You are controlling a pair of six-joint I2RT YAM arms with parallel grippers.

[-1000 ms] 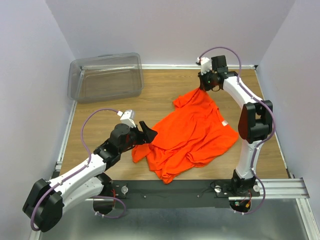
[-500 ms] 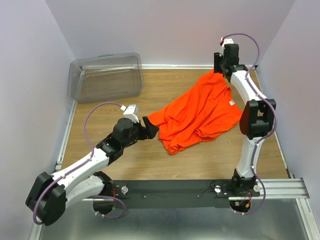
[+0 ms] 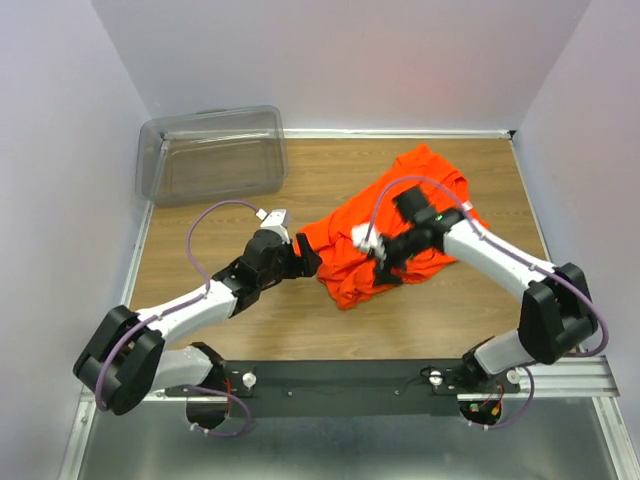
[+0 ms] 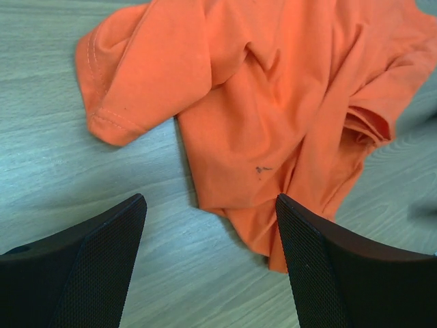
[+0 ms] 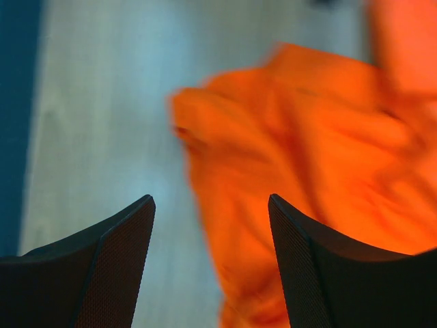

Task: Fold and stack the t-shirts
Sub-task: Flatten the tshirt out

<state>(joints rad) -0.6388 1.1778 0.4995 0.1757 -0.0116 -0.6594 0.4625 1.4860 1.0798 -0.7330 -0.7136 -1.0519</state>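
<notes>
On wooden table [image 3: 330,170], crumpled orange t-shirt [image 3: 340,250]

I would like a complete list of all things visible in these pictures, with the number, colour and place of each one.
t-shirt: one, bright orange, crumpled on the table, centre-right.
bin: one, clear plastic, far left corner of the table.
table: one, brown wood, under everything.
rail: one, black, along the near edge.
cables: two, purple, one looping on each arm.
left arm: one, white and black, reaching to the shirt's left edge.
left fingers: black, open, empty.
right arm: one, white and black, above the shirt.
right fingers: black, open, empty.
</notes>
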